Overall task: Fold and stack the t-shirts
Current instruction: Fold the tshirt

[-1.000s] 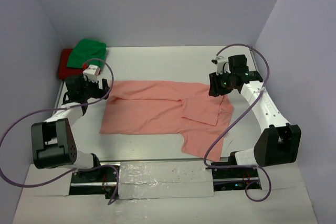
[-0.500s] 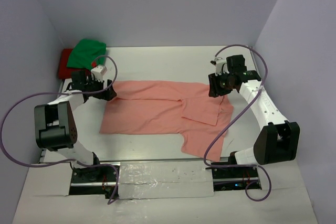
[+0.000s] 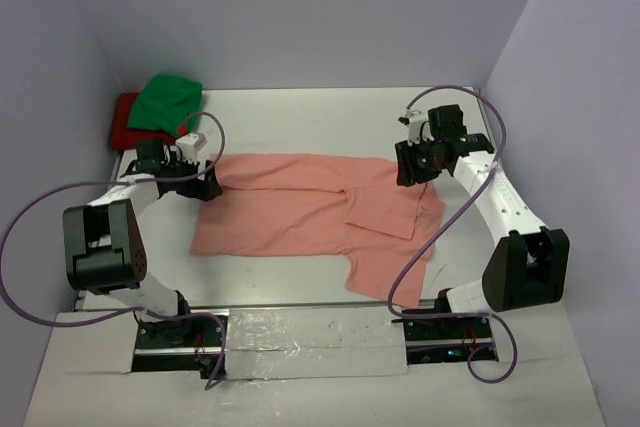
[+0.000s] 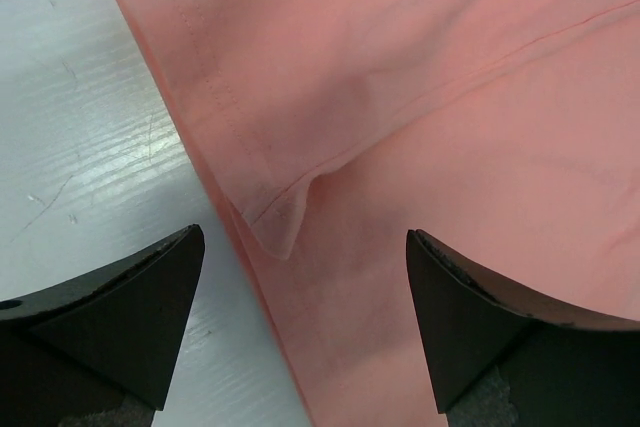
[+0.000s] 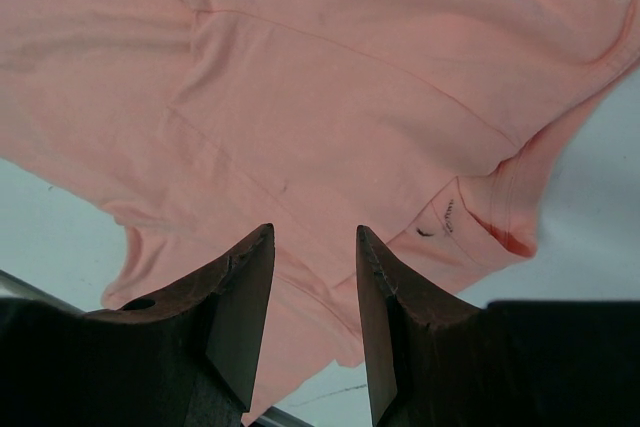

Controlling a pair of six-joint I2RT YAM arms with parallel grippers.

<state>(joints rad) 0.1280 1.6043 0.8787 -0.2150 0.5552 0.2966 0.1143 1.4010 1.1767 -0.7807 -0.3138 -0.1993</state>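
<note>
Centrally on table (image 3: pixel 300 117), salmon-pink t-shirt (image 3: pixel 290 217)

spread t-shirt (image 3: pixel 300 212): we see salmon-pink, with a small dark print.
top t-shirt in the corner (image 3: pixel 165 102): we see solid bright green.
t-shirt beneath it (image 3: pixel 122 127): plain red.
table (image 3: pixel 300 117): we find it white.
walls (image 3: pixel 300 17): pale lavender.
left tool (image 4: pixel 302 247), right tool (image 5: pixel 313 237): we note near-black fingers.

The salmon-pink t-shirt (image 3: pixel 300 212) is soft, matt cloth with stitched hems, on a smooth white table (image 3: pixel 300 122) that shows faint scratches and a dull sheen. At far left, the green t-shirt (image 3: pixel 165 102) and red t-shirt (image 3: pixel 122 125) are matt cloth. The left gripper (image 4: pixel 303 247) has dark, matt fingers (image 4: pixel 120 317), scuffed at the edges.
</note>
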